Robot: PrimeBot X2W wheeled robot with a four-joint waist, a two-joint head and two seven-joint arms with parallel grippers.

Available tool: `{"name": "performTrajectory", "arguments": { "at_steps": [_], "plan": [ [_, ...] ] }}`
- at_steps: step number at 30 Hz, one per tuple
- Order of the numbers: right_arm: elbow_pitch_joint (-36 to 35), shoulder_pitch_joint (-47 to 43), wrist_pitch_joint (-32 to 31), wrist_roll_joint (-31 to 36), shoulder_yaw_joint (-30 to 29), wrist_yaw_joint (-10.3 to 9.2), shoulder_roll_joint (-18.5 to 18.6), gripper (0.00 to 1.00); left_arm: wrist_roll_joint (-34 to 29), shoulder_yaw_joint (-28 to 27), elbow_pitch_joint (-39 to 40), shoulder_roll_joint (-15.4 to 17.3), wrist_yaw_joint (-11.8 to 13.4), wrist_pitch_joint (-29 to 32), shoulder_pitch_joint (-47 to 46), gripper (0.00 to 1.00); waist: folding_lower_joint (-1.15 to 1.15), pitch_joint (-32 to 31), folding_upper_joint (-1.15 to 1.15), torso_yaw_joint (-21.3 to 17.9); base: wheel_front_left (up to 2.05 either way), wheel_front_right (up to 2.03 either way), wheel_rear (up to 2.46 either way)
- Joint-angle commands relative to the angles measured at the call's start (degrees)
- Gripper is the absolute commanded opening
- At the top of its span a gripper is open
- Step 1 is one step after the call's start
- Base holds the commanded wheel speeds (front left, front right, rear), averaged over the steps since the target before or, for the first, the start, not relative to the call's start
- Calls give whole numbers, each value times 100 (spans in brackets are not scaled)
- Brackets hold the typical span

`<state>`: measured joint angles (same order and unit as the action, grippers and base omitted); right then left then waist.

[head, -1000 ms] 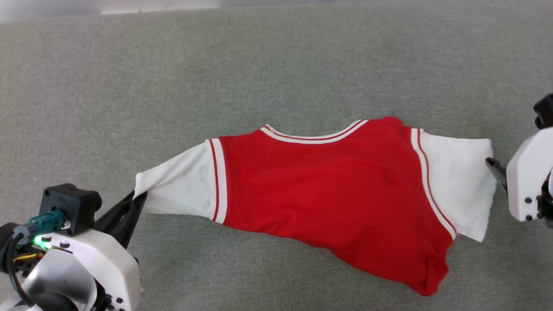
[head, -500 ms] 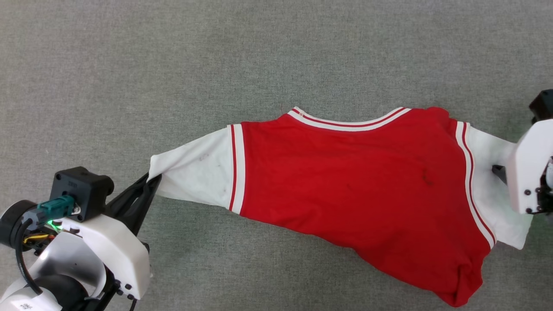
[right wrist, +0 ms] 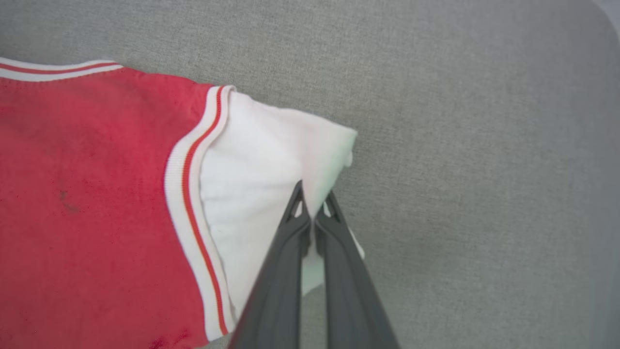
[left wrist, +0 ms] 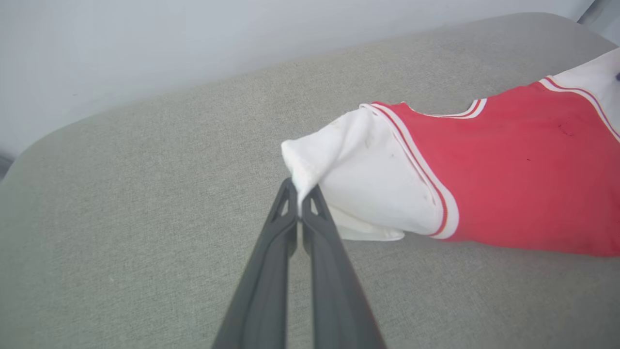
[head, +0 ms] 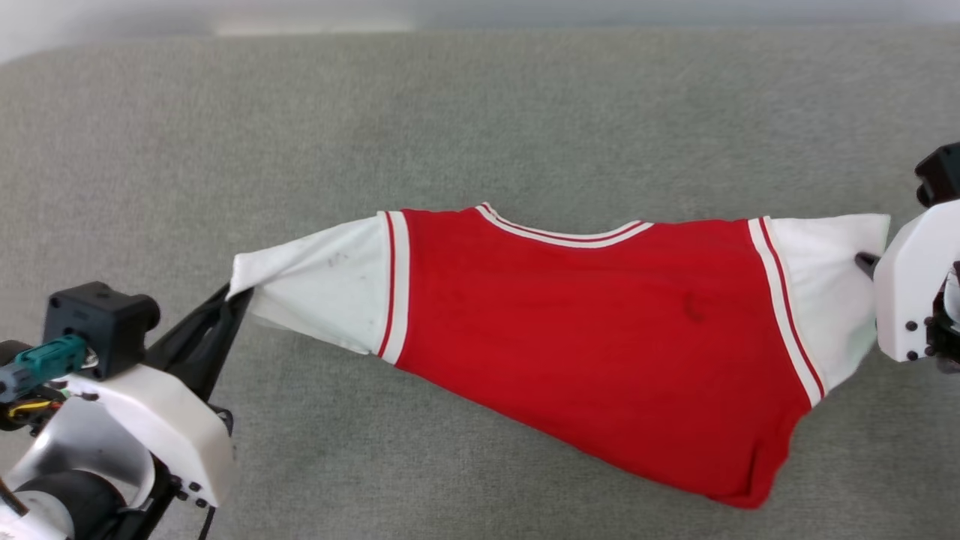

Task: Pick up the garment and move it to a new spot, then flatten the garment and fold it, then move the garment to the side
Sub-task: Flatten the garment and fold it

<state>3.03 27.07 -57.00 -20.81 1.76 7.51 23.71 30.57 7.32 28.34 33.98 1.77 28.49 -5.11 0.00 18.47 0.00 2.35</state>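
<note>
Here the garment (head: pixel 585 337) hangs stretched sideways between the two grippers, above a grey cushion (head: pixel 480 112). The left gripper (left wrist: pixel 300 191) is closed on the outer edge of the left sleeve (head: pixel 315 289): in the left wrist view the two dark fingers are pressed together and the white cloth bunches out from between the tips. The right gripper (right wrist: pixel 313 196) is closed too, with its tips pinching the cloth of the right sleeve (head: pixel 825 292) near its end. The striped collar (head: pixel 562 234) lies on the far edge, about midway between the grippers, and the face turned to the head camera is red with a few small dark marks. From the line between the sleeves the red body drops toward the robot and runs to a low corner (head: pixel 750 491) on the right side. I cannot tell if this corner touches the cushion. The left arm comes from the lower left of the head view, fingers pointing up and to the right, toward the sleeve. The right arm enters from the right edge, and its white housing (head: pixel 911 292) covers most of the fingers, which point to the left. A pale wall (left wrist: pixel 193 43) stands behind the cushion.
</note>
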Motion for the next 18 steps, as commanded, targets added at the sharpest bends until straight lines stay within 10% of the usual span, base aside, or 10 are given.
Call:
{"name": "performTrajectory", "arguments": {
  "at_steps": [1, 18],
  "plan": [
    [-114, 81, 92, -40, 9, -5, 102, 0, -1, -78, -1, 59, 26, -70, 56, 0, 0, -317, 0, -179, 0, 0, 0],
    [-1663, 452, 1161, -388, -13, -4, 709, 0, 53, -1252, 592, 508, 197, -485, -224, 0, 0, -1237, 0, -643, 0, 0, 0]
  ]
}}
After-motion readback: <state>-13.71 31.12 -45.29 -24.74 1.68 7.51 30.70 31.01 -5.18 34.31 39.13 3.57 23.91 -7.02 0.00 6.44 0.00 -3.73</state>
